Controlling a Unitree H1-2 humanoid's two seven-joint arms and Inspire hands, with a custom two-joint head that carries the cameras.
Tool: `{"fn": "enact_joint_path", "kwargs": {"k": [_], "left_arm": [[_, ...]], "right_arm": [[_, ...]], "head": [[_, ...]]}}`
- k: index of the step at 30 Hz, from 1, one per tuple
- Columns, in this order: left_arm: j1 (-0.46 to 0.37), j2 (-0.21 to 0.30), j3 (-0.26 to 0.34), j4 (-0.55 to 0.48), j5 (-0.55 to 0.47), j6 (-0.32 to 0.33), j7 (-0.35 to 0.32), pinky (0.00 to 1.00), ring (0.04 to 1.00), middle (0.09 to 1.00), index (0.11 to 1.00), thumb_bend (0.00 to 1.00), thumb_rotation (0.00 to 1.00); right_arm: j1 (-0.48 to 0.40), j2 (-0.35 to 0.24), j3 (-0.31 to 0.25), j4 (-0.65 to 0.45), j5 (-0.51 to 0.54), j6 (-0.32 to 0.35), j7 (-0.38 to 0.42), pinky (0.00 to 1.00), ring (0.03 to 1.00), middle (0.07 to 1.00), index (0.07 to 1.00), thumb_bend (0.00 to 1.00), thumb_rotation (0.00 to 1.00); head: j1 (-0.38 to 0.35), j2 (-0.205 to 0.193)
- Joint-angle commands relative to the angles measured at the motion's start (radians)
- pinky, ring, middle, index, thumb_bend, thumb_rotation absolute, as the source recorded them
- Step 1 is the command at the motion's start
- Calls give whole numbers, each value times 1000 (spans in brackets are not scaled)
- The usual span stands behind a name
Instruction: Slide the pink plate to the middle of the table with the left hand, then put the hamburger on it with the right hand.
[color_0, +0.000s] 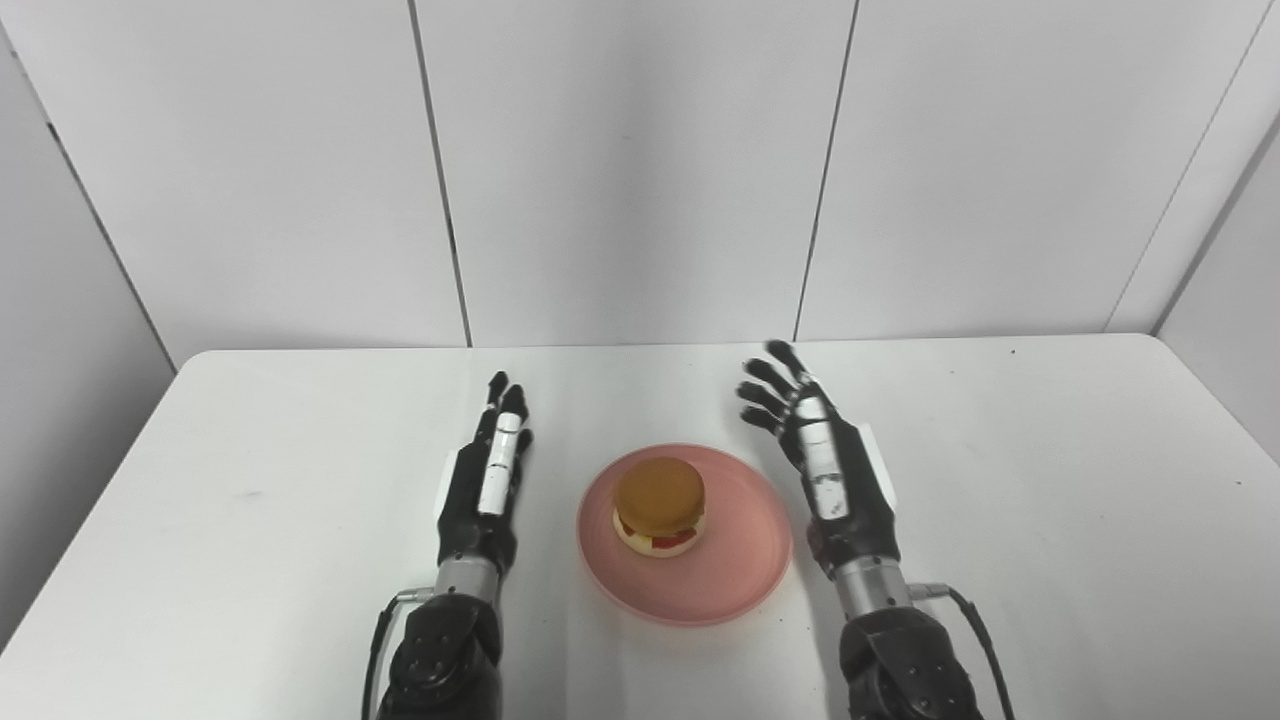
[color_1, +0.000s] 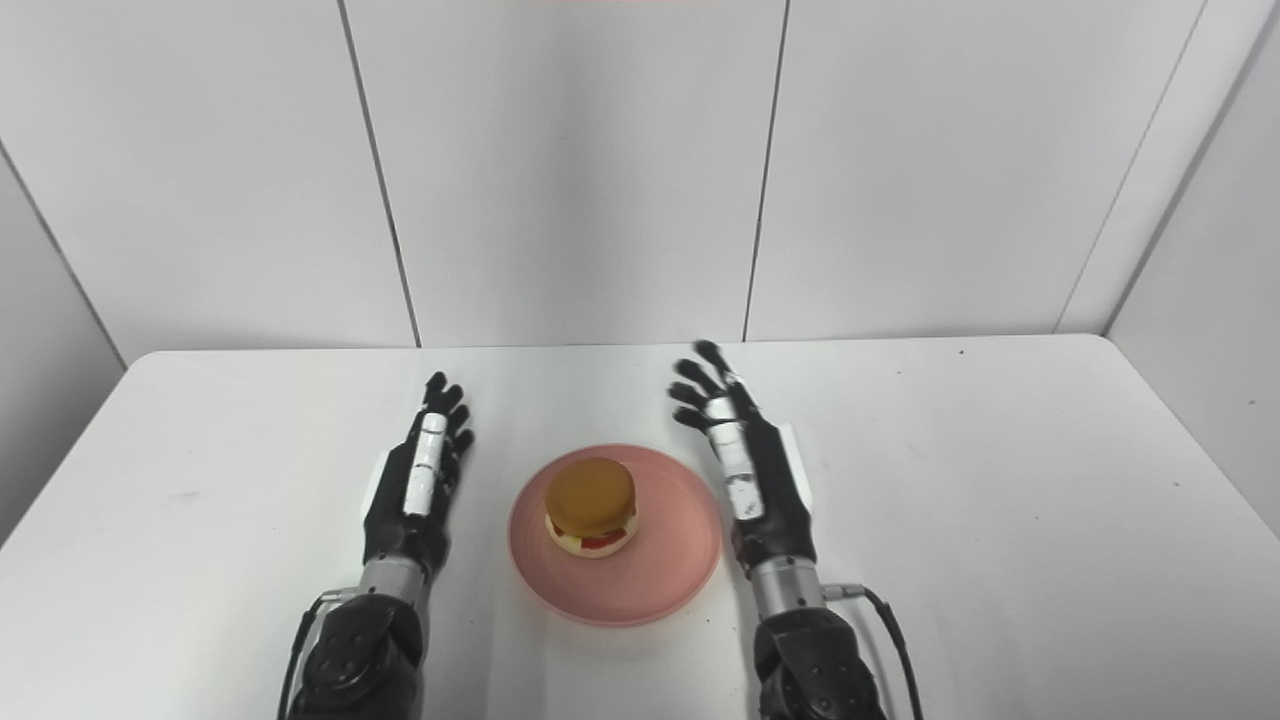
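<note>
Plate: round pink plate (color_0: 740, 560) on the white counter (color_0: 1050, 480), carrying the brown-bunned hamburger (color_0: 660, 506).
Hands: left hand (color_0: 485, 480) and right hand (color_0: 830, 470) flank it, fingers spread, empty.

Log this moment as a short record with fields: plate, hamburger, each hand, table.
plate: pink plate near the middle of the table, between the two hands
hamburger: hamburger sits on the plate, left of its centre
left hand: left hand open, beside the plate, holding nothing
right hand: right hand open, fingers spread, beside the plate
table: white table

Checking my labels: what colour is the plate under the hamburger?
Pink, clearest in the left eye view: plate, hamburger.
</note>
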Motion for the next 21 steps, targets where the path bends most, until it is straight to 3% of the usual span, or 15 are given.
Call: {"fn": "enact_joint_path", "kwargs": {"k": [1,4,5,9,19,21], "left_arm": [[38,8,8,-15,13,12,34,1000,1000,1000,1000,665,855],[58,-7,20,-60,-12,28,40,1000,1000,1000,1000,666,857],[64,-12,27,-80,-27,46,39,1000,1000,1000,1000,685,867],[78,-14,37,-132,-61,111,29,1000,1000,1000,1000,700,872],[69,25,30,-169,-70,186,13,1000,1000,1000,1000,773,804],[75,24,32,-190,-80,197,9,1000,1000,1000,1000,781,793]], "right_arm": [[-23,10,-27,-19,30,4,-3,908,898,924,929,869,1000],[-15,4,-58,-7,41,9,-6,961,940,955,958,865,1000],[-14,3,-65,-5,41,14,-9,964,944,962,966,847,1000],[-12,18,-87,-1,22,28,-41,967,939,979,966,851,1000],[13,38,-98,35,-30,-26,-82,950,938,1000,916,801,1000],[27,30,-76,35,-100,-28,-100,979,960,1000,917,783,1000]], "head": [[0,13],[-6,35],[-20,62],[-41,80],[-59,72],[-62,67]]}}
